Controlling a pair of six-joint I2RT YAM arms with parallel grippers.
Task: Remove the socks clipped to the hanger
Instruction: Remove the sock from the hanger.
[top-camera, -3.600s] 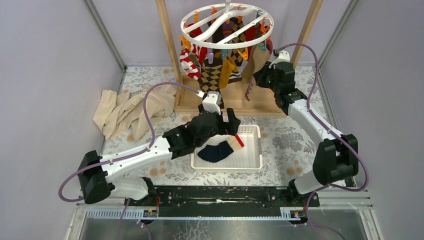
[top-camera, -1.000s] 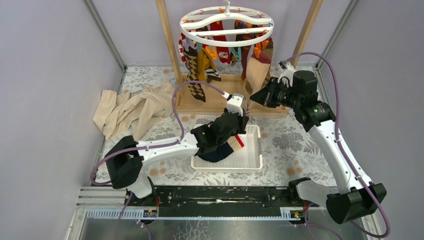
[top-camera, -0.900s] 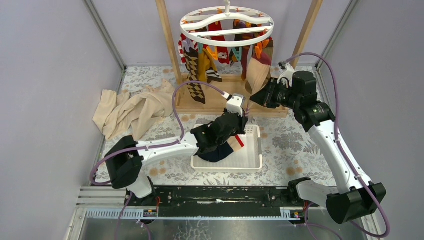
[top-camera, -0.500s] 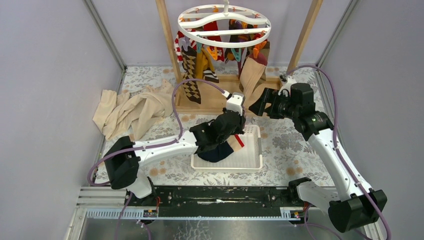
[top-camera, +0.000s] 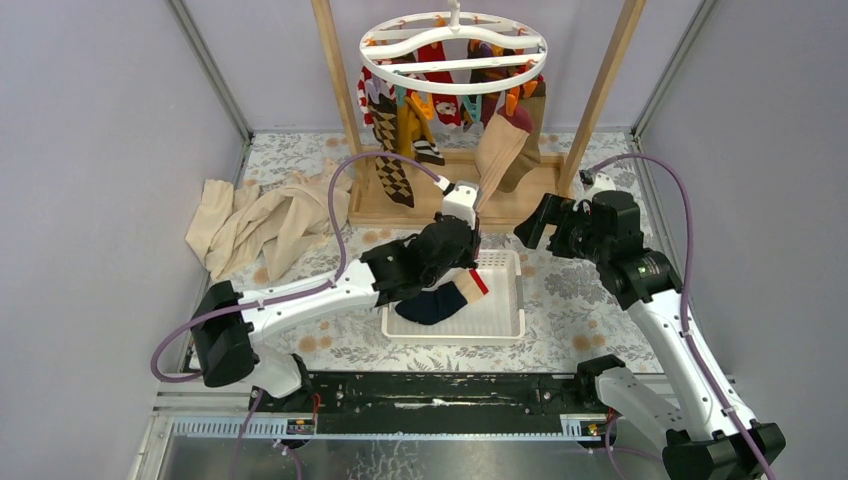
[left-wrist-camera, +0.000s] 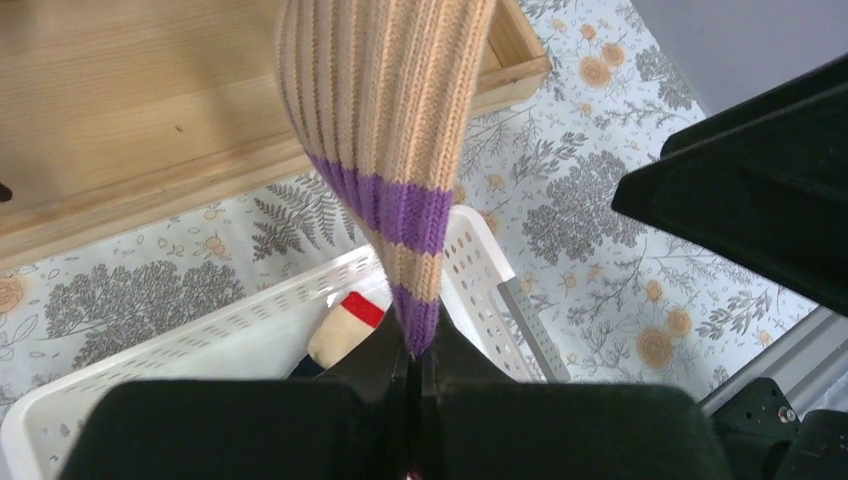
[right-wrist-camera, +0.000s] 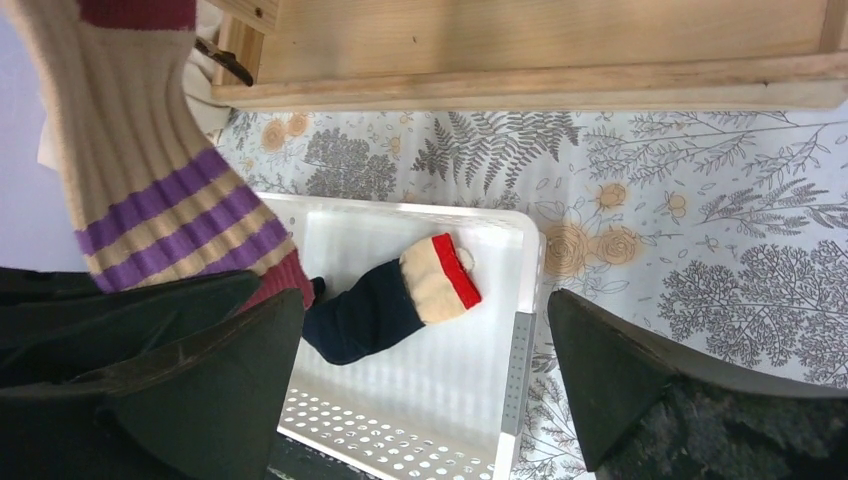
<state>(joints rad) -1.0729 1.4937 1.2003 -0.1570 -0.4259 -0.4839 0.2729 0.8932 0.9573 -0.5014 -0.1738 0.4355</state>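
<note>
- A beige cloth (top-camera: 262, 216) is lying crumpled on the flowered table cover (top-camera: 590, 275) at the far left, well apart from the task's things.
- The left arm is reaching from its base up across the middle, and the left gripper (left-wrist-camera: 414, 362) is sitting over the far edge of the white basket (top-camera: 503, 318); its jaws are clenched on the cuff end of a tan ribbed sock (left-wrist-camera: 385, 110) with purple stripes.
- That sock is stretching in a slanted line from the pinched cuff up to the right side of the hanger (top-camera: 400, 62), where its dark red toe is sitting just under an orange clip (top-camera: 513, 98); whether the clip is biting the toe I cannot tell.
- The hanger, a white ring with spokes, is hanging at the top centre between the two posts of the wooden rack (top-camera: 330, 60), above the rack's wooden base.
- The other socks (top-camera: 392, 135) are dangling from the ring's clips in a bunch: red-and-white striped, brown diamond-patterned, mustard yellow and red ones are showing.
- Inside the basket a dark navy sock (top-camera: 432, 304) with a cream and red cuff is lying flat toward the left side.
- The right gripper (top-camera: 548, 222) is hovering beside the basket's far right corner, near the rack's base, with its jaws spread wide and nothing between them; in its wrist view the striped sock is hanging just to one side of the fingers, apart from them.
</note>
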